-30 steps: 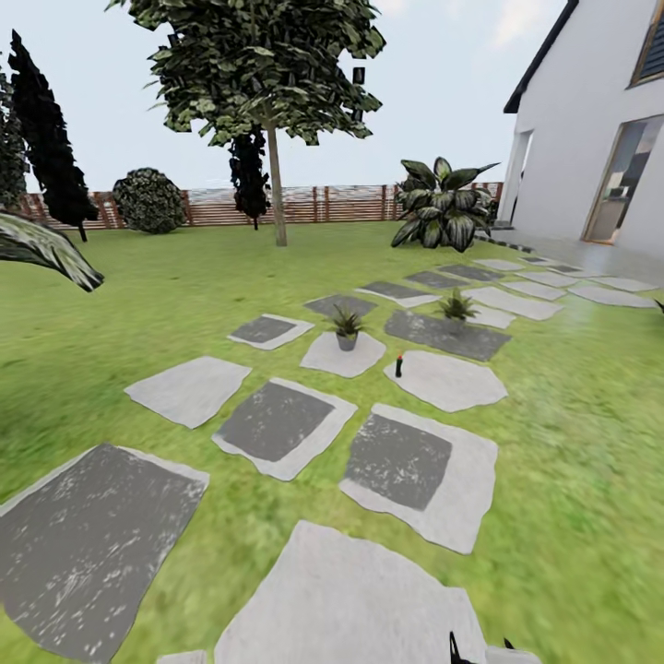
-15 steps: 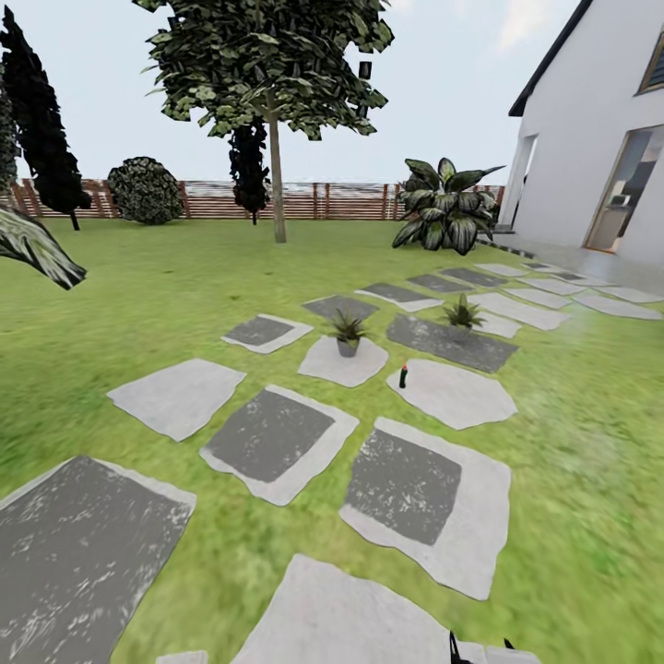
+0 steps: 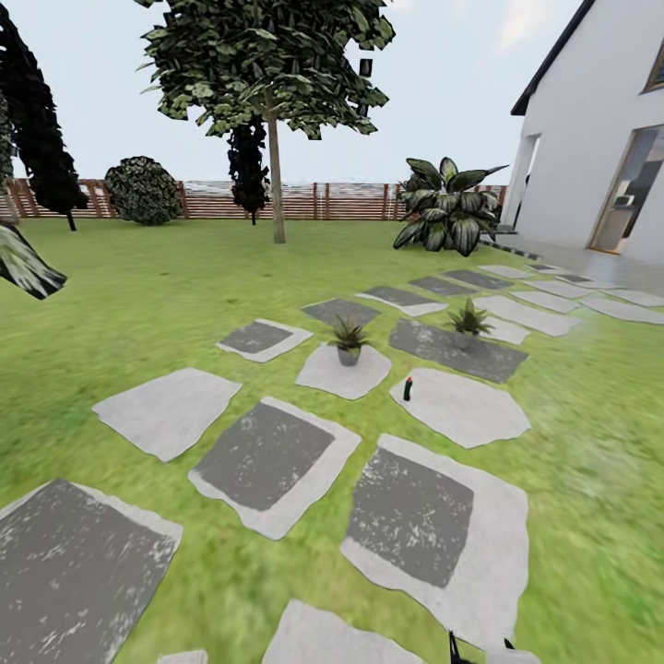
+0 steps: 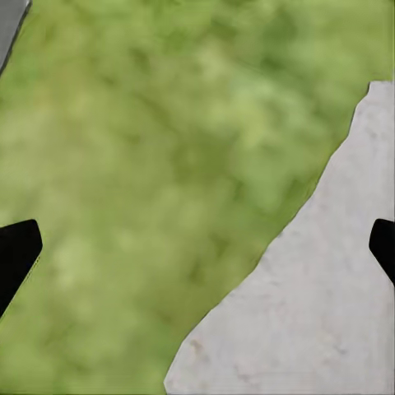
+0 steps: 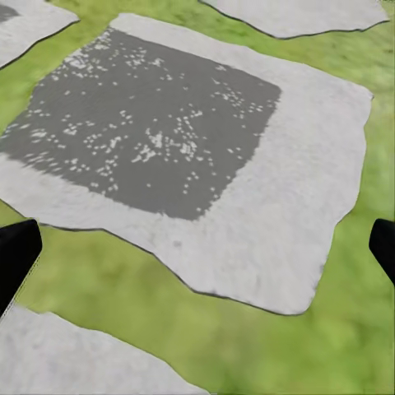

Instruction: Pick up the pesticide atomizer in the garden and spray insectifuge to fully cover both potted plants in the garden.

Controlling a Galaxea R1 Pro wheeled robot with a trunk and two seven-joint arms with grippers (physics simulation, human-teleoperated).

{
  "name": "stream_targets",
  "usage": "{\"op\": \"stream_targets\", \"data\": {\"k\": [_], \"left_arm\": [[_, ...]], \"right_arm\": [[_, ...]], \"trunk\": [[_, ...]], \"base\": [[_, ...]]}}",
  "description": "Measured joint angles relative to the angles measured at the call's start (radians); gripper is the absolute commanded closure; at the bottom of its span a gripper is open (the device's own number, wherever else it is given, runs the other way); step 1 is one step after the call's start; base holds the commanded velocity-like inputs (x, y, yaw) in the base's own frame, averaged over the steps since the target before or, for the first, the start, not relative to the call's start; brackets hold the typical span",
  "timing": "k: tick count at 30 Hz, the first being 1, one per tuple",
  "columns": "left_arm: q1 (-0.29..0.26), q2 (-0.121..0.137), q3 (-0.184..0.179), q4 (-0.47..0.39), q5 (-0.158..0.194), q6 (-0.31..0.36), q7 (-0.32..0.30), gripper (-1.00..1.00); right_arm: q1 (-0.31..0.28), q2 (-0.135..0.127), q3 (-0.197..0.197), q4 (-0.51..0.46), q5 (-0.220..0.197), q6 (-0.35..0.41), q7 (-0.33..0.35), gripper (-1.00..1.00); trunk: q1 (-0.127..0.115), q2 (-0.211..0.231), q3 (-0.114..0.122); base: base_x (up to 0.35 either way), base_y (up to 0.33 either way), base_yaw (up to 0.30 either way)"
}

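Right end effector spread wide, empty, above a stepping stone.

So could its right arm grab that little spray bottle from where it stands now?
Probably not yet. The pesticide atomizer stands far ahead on a pale stepping stone, with another stone between. Nothing blocks it; the robot should roll closer.

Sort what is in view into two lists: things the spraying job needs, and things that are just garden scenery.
Needed for the job:
pesticide atomizer, standing on a pale stepping stone
near potted plant
far potted plant

Just scenery:
big striped-leaf plant
round bush
tree
wooden fence
house
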Motion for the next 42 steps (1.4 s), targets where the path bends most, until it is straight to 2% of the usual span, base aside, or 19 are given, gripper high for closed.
{"op": "stream_targets", "data": {"k": [33,35,37,42], "left_arm": [[0.0,0.0,0.0,0.0,0.0,0.0,0.0,-1.0],[0.0,0.0,0.0,0.0,0.0,0.0,0.0,-1.0],[0.0,0.0,0.0,0.0,0.0,0.0,0.0,-1.0],[0.0,0.0,0.0,0.0,0.0,0.0,0.0,-1.0]], "right_arm": [[0.0,0.004,-0.001,-0.007,-0.002,-0.001,0.0,-1.0],[0.0,0.0,-0.004,-0.011,-0.003,-0.002,-0.002,-1.0],[0.0,-0.016,-0.002,-0.009,-0.001,-0.002,0.0,-1.0],[0.0,-0.021,0.001,-0.004,0.001,-0.003,0.003,-1.0]], "trunk": [[0.0,0.0,0.0],[0.0,0.0,0.0],[0.0,0.0,0.0],[0.0,0.0,0.0]], "base": [[0.339,0.0,0.0],[0.339,0.0,0.0],[0.339,0.0,0.0],[0.339,0.0,-0.134]]}}
